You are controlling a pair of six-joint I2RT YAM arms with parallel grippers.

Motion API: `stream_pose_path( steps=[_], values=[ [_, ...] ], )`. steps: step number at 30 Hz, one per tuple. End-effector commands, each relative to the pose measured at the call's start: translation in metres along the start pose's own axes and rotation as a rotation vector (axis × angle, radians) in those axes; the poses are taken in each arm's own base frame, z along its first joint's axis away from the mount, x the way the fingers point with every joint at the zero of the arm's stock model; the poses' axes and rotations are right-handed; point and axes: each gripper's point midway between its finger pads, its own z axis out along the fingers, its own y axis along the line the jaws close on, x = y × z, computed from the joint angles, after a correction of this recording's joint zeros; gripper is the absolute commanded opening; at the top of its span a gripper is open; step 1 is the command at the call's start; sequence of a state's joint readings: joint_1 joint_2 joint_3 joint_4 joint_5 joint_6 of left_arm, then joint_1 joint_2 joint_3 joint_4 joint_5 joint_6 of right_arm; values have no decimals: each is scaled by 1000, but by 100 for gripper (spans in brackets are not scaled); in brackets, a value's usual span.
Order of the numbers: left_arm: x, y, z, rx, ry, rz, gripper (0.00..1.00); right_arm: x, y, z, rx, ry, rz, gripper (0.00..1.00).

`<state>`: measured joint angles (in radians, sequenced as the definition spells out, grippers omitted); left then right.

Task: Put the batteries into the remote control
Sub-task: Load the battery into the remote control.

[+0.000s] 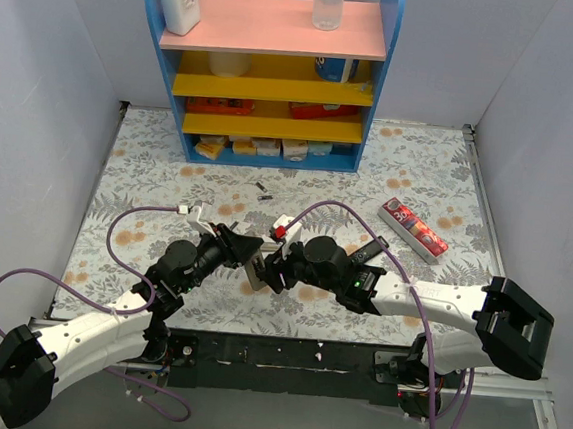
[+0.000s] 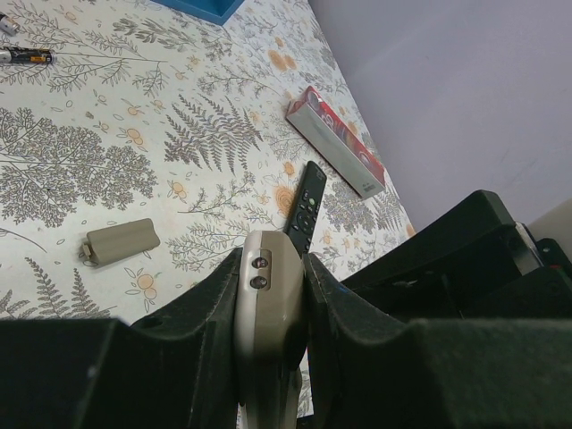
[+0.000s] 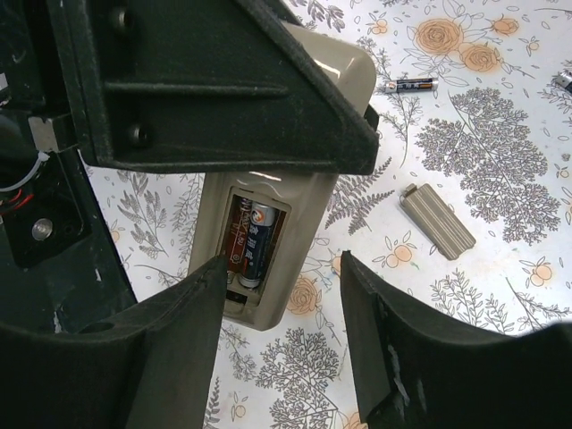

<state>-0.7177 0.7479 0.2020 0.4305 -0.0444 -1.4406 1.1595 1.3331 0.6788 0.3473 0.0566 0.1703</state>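
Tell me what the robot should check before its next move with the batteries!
1. Remote clamped in the left gripper: ok.
2. Battery bay open and facing the right gripper: ok.
3. Right gripper open and holding nothing: ok.
4. Loaded battery sitting fully down in the bay: cannot tell.
5. Spare battery lying loose with nothing on it: ok.
6. Cover off and lying apart from the remote: ok.
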Motion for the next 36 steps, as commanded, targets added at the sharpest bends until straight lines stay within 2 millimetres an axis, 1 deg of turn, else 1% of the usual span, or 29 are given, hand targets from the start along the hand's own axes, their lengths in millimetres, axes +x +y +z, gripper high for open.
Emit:
stream_pose_path(
  steps=[1,6,11,13,17,20,21,23,27,29,30,33,35,36],
  values=[
    [-6,-3,-1,13,-34,0,0,-35,10,8,-14,-91,30,61],
    [-6,-4,-1,18,-34,-1,0,-35,-5,14,70,-106,44,61],
    [-8,-7,-1,26,-40,-7,0,-39,-9,21,93,-133,53,58],
    [-8,-6,-1,23,-41,-7,0,-38,-9,24,96,-132,58,56],
    [-6,-4,-2,22,-38,-9,0,-43,-12,26,114,-160,71,52],
    [-5,-2,-2,20,-38,-12,0,-44,-15,28,128,-173,84,47],
    [-5,-3,-2,21,-39,-13,0,-45,-16,29,137,-175,88,44],
    [-6,-3,-3,19,-43,-11,0,-44,-22,29,171,-175,92,41],
    [-10,-1,-5,3,-60,-2,0,-31,-34,28,241,-140,108,34],
    [-13,2,-7,-14,-72,0,0,-27,-41,26,275,-133,117,32],
    [-13,4,-8,-19,-75,3,0,-27,-41,26,277,-135,118,31],
    [-15,7,-9,-36,-86,7,0,-26,-39,26,263,-131,120,30],
    [-15,10,-9,-56,-89,6,0,-33,-29,26,210,-141,103,32],
    [-17,13,-9,-74,-99,8,0,-36,-25,26,187,-146,96,35]
  ],
)
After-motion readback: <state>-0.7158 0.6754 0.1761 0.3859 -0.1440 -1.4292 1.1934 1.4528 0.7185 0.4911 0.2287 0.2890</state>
